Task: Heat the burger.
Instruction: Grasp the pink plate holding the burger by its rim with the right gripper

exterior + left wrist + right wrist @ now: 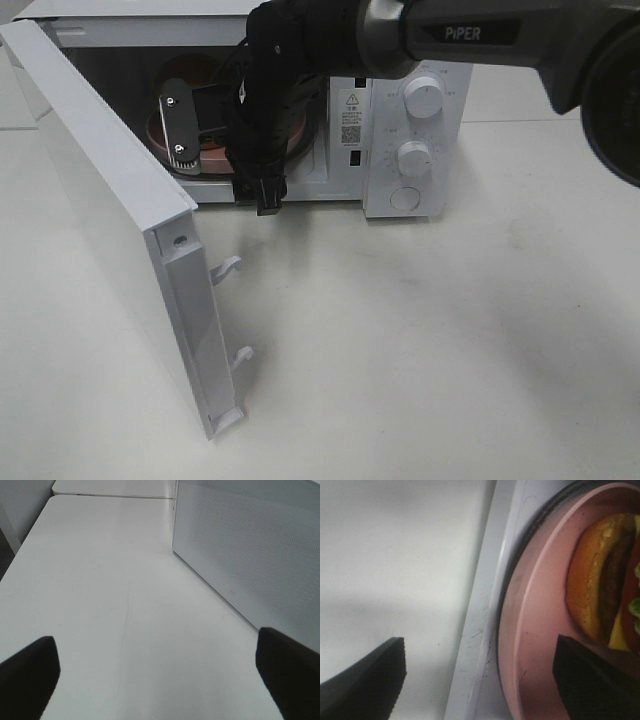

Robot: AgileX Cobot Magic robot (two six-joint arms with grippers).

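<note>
Right hand (477, 680): fingers spread, gripping nothing, at the microwave (410, 140) mouth. Burger (607, 580): on pink plate (535, 630), inside microwave. Left hand (160, 672): open, idle over bench (110, 595). We advise withdrawing straight out, clear of plate rim, before swinging the microwave's door (110, 220) shut.

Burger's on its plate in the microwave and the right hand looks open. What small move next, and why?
Probably draw the right hand straight back out of the microwave. Its jaws stand apart; the burger sits on the pink plate inside, and the arm fills the opening, so the open door can't swing shut yet.
</note>
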